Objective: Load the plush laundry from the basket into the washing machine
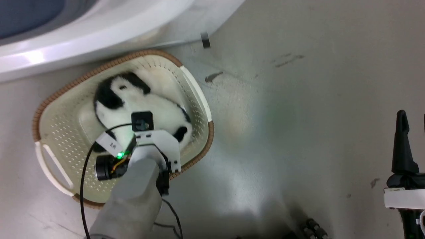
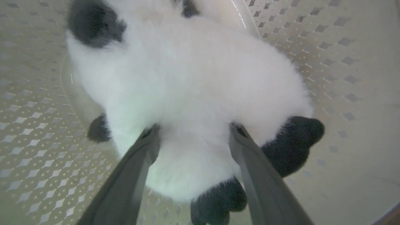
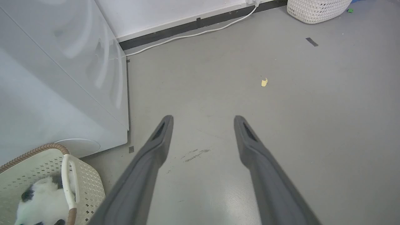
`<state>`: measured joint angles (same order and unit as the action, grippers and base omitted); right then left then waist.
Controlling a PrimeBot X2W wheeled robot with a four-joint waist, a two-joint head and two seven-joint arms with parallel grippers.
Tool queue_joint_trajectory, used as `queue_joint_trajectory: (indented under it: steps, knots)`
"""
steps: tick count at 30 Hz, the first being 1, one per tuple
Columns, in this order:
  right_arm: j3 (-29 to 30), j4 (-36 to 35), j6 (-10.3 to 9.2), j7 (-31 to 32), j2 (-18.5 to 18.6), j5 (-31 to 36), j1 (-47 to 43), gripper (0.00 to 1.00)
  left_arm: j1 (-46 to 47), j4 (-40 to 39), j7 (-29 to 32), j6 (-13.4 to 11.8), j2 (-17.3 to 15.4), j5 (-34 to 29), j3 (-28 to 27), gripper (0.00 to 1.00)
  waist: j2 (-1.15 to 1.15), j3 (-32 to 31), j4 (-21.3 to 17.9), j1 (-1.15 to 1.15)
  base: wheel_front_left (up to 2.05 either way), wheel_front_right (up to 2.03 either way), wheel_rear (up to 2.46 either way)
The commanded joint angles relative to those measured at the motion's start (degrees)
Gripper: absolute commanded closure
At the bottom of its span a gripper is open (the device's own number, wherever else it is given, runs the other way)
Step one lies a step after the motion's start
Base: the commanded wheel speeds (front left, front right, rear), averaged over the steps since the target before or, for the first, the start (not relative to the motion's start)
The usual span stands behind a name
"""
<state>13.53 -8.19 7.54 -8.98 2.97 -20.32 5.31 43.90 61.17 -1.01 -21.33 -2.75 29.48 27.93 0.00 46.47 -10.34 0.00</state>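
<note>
The plush laundry (image 1: pixel 132 96), fluffy white with black patches, lies inside the cream basket (image 1: pixel 53 99) on the floor. My left arm reaches down into the basket. In the left wrist view my left gripper (image 2: pixel 193 129) is open, its fingertips (image 2: pixel 153 134) sunk into the fur on either side of the plush (image 2: pixel 193 78), near its black paws. The basket wall (image 2: pixel 31 125) surrounds it. The washing machine (image 1: pixel 83 36) stands just behind the basket; its white side (image 3: pixel 56 87) is in the right wrist view. My right gripper (image 3: pixel 203 120) hangs open over bare floor, at the head view's right edge (image 1: pixel 413 119).
Grey floor stretches right of the basket (image 3: pixel 31 153), where the plush (image 3: pixel 47 200) peeks out. A white cable (image 3: pixel 193 34) runs along the wall base. A white woven basket (image 3: pixel 315 9) stands far off, with a yellow scrap (image 3: pixel 264 82) and a tape mark (image 3: pixel 312 41) on the floor.
</note>
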Motion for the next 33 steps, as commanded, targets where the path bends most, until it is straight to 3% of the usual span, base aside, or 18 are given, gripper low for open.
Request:
queue_joint_trajectory:
  steps: [1, 4, 11, 13, 22, 33]
  knots:
    - [0.4, -0.8, -0.05, -0.5, -0.1, -1.0, 1.1, 0.00, 2.7, 2.3, -1.2, -1.6, -0.5, 1.1, 0.8, 0.00, 0.00, 2.4, -0.6, 0.00, 0.00, 0.00, 0.00]
    - [0.5, -1.3, -0.05, -0.7, -0.1, -1.8, 1.2, 0.00, 4.3, 4.2, -1.8, -1.9, -0.4, 2.8, 0.8, 0.00, 0.00, 4.2, -1.1, 0.00, 0.00, 0.00, 0.00]
    - [1.5, -2.2, -0.05, -1.4, -0.1, -3.1, 1.6, 0.00, 7.4, 9.2, 3.7, 0.0, -0.2, 6.8, 3.0, 0.00, 0.00, 7.9, -2.1, 0.00, 0.00, 0.00, 0.00]
    - [1.9, -2.4, -0.05, -1.7, -0.1, -3.4, 1.7, 0.00, 8.4, 10.1, 3.6, 0.3, -0.2, 7.9, 3.6, 1.00, 0.00, 8.8, -2.2, 0.00, 0.00, 0.00, 0.00]
    - [1.9, -2.5, -0.05, -1.7, -0.1, -3.4, 2.0, 0.00, 7.9, 9.3, -1.3, 2.4, -0.1, 9.7, 3.5, 1.00, 0.00, 7.3, -1.2, 0.00, 0.00, 0.00, 0.00]
    - [0.9, -3.1, -0.05, -0.3, -0.1, -1.9, 2.4, 0.00, 2.4, 5.2, -5.6, 5.9, -0.1, 14.2, 6.1, 1.00, 0.00, 0.2, 3.0, 0.00, 0.00, 0.00, 0.00]
